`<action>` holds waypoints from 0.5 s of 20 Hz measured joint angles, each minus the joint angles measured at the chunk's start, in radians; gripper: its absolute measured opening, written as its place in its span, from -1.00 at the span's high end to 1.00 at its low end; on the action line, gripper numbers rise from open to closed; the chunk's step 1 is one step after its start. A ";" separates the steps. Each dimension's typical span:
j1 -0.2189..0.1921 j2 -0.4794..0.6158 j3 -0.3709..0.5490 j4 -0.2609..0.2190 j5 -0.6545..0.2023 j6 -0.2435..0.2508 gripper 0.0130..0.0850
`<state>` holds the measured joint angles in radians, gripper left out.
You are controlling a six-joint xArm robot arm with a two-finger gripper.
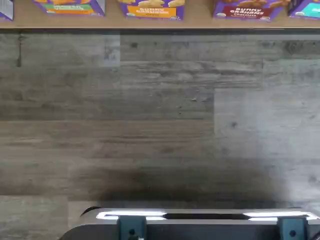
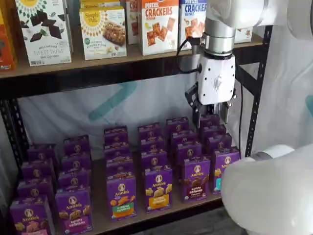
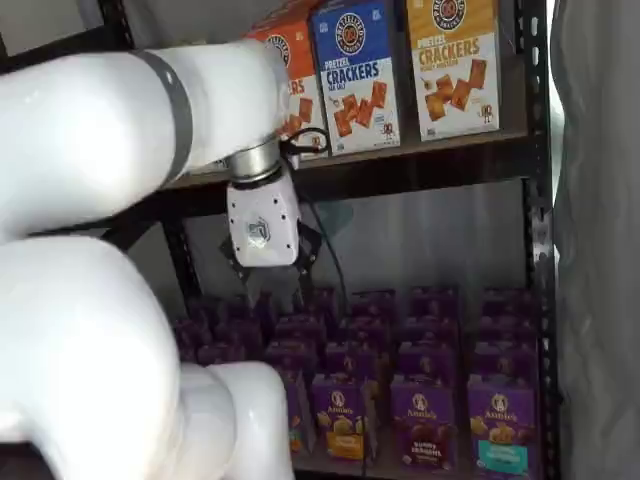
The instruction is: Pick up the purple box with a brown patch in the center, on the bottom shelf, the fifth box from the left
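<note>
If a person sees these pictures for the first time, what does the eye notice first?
The big white arm fills the foreground, its gripper hanging over the floor in front of the shelves. Below stand rows of purple cartons, the purple box at the front. Orange and blue cracker boxes line the shelf above.

light: even, indoor | focus: soft | shadow: broad, floor (image 1: 165,180)

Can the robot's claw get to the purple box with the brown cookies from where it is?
Probably yes. The gripper hangs over the floor in front of the shelf; the purple box stands in the front row, nothing before it, though neighbours sit close beside it.
</note>
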<state>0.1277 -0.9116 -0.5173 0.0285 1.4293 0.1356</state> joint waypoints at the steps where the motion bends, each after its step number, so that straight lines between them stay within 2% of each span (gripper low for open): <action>1: 0.009 0.003 -0.002 -0.016 0.004 0.011 -1.00; 3: 0.019 0.006 -0.005 -0.034 0.007 0.023 -1.00; 10: 0.028 0.010 0.011 -0.045 -0.021 0.034 -1.00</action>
<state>0.1556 -0.9011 -0.5060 -0.0166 1.4086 0.1701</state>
